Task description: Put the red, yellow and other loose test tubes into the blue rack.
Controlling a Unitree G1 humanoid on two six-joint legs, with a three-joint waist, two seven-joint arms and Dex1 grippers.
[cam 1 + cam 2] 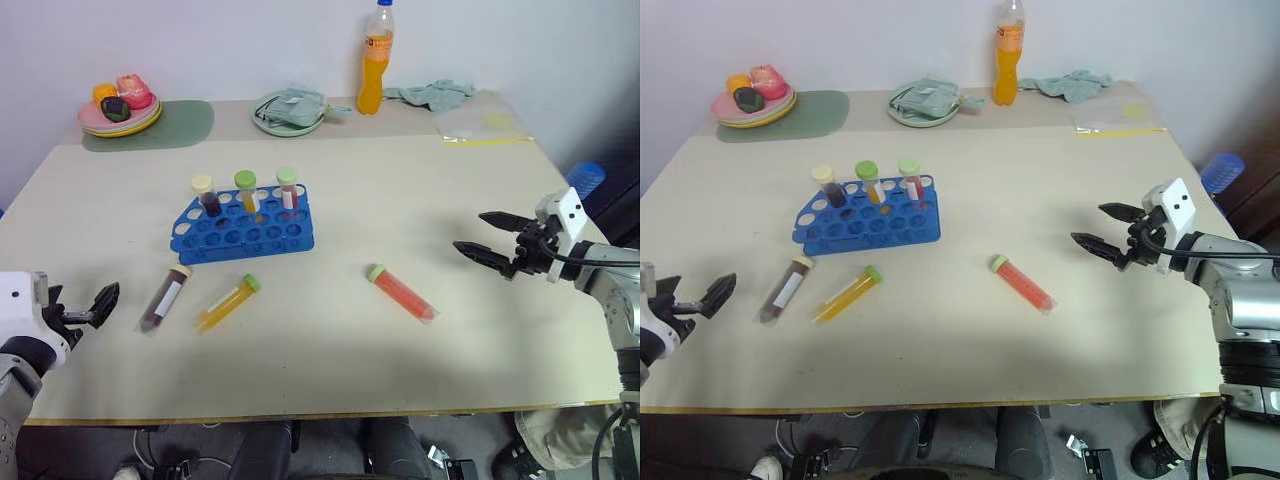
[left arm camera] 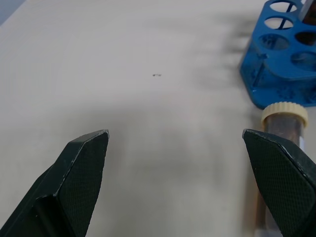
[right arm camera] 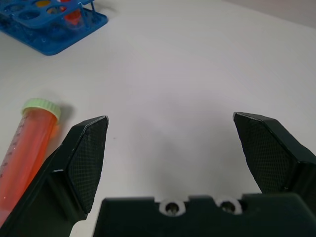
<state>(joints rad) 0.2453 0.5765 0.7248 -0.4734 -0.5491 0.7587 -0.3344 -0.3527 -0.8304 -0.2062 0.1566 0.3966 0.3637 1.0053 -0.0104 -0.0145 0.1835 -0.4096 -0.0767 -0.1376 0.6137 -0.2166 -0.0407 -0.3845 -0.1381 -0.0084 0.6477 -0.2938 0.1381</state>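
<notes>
Dark tube [image 2: 282, 129] beside blue rack [image 2: 279, 64] (cream cap)

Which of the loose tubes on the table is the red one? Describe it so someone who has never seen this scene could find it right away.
Start at the blue rack near the middle of the table. Three tubes lie flat in front of it; the red tube lies alone toward the right gripper, apart from the other two. Its orange-red liquid and pale green cap set it apart from the yellow tube and the dark tube.
</notes>
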